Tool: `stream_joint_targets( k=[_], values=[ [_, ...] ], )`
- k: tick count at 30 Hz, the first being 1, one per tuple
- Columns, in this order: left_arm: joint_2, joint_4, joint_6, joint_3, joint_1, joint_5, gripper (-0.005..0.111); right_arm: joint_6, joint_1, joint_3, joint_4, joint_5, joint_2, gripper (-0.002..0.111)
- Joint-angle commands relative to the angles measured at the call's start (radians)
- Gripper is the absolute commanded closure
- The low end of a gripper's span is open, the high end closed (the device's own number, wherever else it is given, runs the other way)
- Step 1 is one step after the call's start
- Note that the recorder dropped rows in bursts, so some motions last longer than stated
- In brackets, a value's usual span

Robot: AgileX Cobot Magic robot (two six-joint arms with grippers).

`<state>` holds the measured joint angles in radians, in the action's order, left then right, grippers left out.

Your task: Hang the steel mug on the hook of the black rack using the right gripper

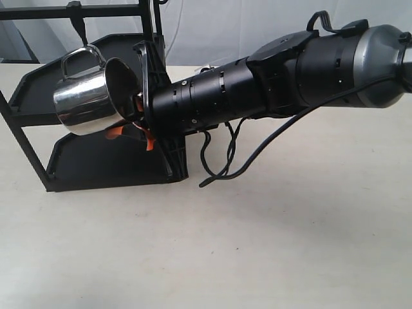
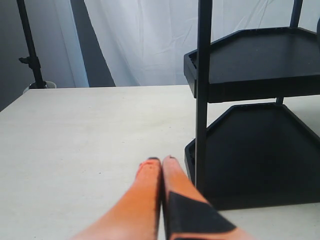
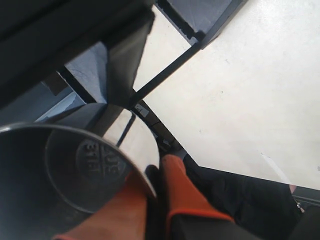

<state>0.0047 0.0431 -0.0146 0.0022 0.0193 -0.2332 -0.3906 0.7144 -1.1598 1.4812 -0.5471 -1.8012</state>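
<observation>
The steel mug (image 1: 84, 98) hangs in the air, tipped on its side in front of the black rack (image 1: 96, 164), with its looped handle (image 1: 80, 56) uppermost. My right gripper (image 1: 129, 125) is shut on the mug's rim, one orange pad inside and one outside. The right wrist view shows the mug (image 3: 75, 165) from its open mouth, with the right gripper (image 3: 156, 175) pinching the wall. The hook (image 1: 78, 26) points down from the top crossbar (image 1: 96, 11), just above the handle. My left gripper (image 2: 161, 161) is shut and empty, low over the table beside the rack (image 2: 260, 55).
The right arm (image 1: 290, 71) spans the right half of the exterior view, with a black cable (image 1: 222, 161) looping down to the table. A rack post (image 2: 202, 90) stands just beside the left fingers. A dark stand (image 2: 31, 60) and white curtain are behind.
</observation>
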Motion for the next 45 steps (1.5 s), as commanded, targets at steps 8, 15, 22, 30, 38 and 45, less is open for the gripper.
stream_joint_targets(
  k=[8, 15, 22, 30, 38, 45],
  values=[
    [-0.005, -0.001, -0.002, -0.002, -0.001, 0.002, 0.105, -0.001, -0.006, 0.007, -0.003, 0.027, -0.007, 0.076],
    [-0.005, -0.001, -0.002, -0.002, -0.001, 0.002, 0.105, 0.002, -0.006, 0.007, 0.003, 0.043, -0.007, 0.065],
    [-0.005, -0.001, -0.002, -0.002, -0.001, 0.002, 0.105, 0.066, -0.006, 0.007, 0.051, 0.053, -0.007, 0.057],
    [-0.005, -0.001, -0.002, -0.002, -0.001, 0.002, 0.105, 0.066, -0.006, 0.007, 0.055, 0.055, -0.007, 0.057],
    [-0.005, -0.001, -0.002, -0.002, -0.001, 0.002, 0.105, 0.066, -0.006, 0.007, 0.057, 0.06, -0.005, 0.057],
    [-0.005, -0.001, -0.002, -0.002, -0.001, 0.002, 0.105, 0.082, -0.006, 0.007, 0.056, 0.083, 0.014, 0.057]
  ],
)
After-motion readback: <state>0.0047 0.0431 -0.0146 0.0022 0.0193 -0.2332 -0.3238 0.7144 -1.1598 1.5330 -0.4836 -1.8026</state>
